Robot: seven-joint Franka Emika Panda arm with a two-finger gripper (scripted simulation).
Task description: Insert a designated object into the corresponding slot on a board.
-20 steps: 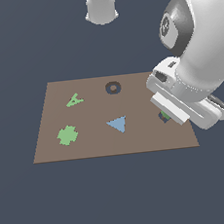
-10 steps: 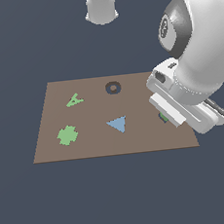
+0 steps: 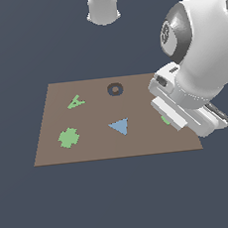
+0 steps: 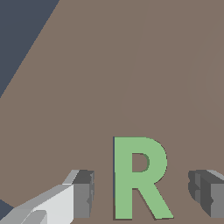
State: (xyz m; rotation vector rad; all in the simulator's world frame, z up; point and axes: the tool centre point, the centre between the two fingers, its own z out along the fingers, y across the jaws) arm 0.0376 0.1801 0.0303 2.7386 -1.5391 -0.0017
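The light-green R [image 4: 139, 177] lies flat on the brown board [image 4: 131, 65]. A thin dark line runs along its edges, and the dark R-shaped slot is otherwise hidden under it. My gripper [image 4: 144, 193] is open. Its two grey fingertips [image 4: 83, 194] stand on either side of the R, apart from it and touching nothing. In the exterior view, my hand [image 3: 185, 109] hangs over the board's [image 3: 99, 147] right edge. It covers all of the R except a small green bit [image 3: 165, 120].
On the board are a green letter A [image 3: 75, 102], a dark ring O [image 3: 115, 89], a green clover-like cross [image 3: 68, 137] and a blue triangle [image 3: 120, 127]. A grey-white robot base [image 3: 102, 6] stands beyond the board's far edge.
A dark patch beside the green bit under my hand, seen 1.0 s ago, no longer shows; only green is there now. The arm has barely moved.
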